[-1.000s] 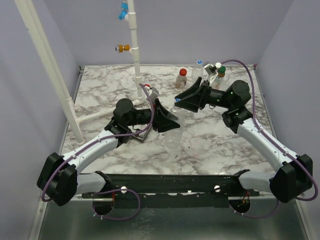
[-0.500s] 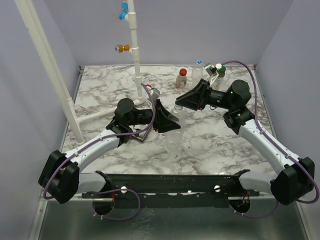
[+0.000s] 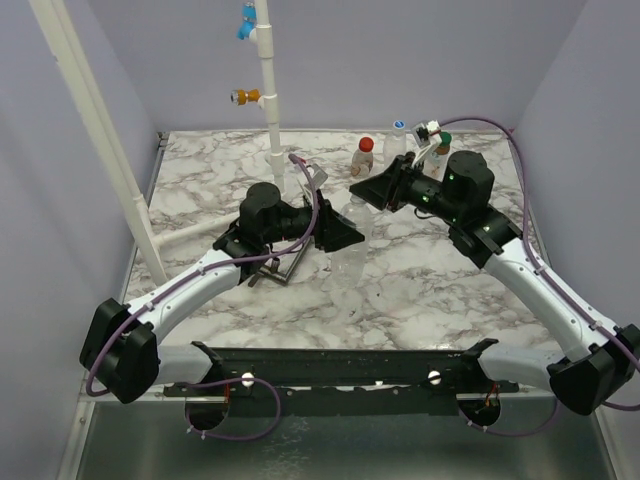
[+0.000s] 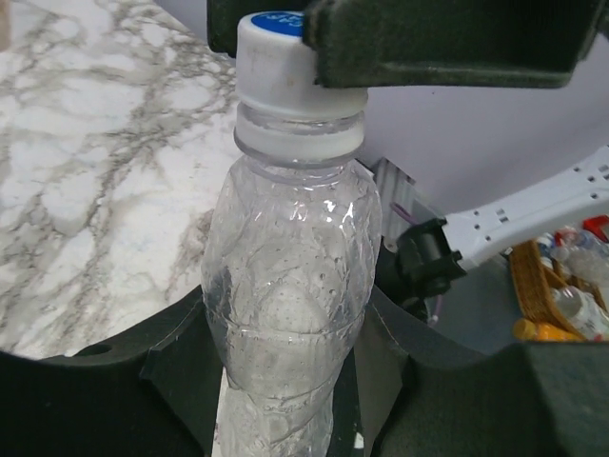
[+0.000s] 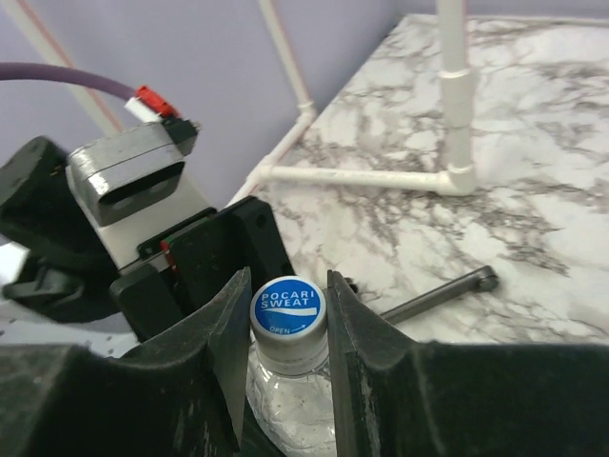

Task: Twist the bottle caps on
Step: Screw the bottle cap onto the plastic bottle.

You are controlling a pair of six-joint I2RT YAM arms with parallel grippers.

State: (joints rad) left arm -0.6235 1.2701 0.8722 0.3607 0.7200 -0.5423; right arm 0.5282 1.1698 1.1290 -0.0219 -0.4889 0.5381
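Observation:
A clear bottle (image 4: pixel 285 276) stands upright in my left gripper (image 4: pixel 285 381), which is shut around its middle. A white-and-blue cap (image 5: pixel 287 309) sits on its neck and also shows in the left wrist view (image 4: pixel 285 52). My right gripper (image 5: pixel 285 314) is shut on that cap, one finger touching each side. In the top view the bottle (image 3: pixel 348 262) is held mid-table between the left gripper (image 3: pixel 342 238) and the right gripper (image 3: pixel 360 195). At the back stand a red-capped bottle (image 3: pixel 364 157), a white-and-blue-capped bottle (image 3: pixel 397 140) and a green-capped bottle (image 3: pixel 440 150).
A white pipe (image 3: pixel 270 100) rises at the back with an orange fitting (image 3: pixel 243 97) and a blue fitting (image 3: pixel 246 25). A slanted white pipe (image 3: pixel 100 140) runs along the left wall. A dark metal rod (image 5: pixel 438 290) lies on the marble table (image 3: pixel 430 280).
The left arm has pushed slightly farther in with the bottle. The right gripper drew back off the cap, then came back and closed on it.

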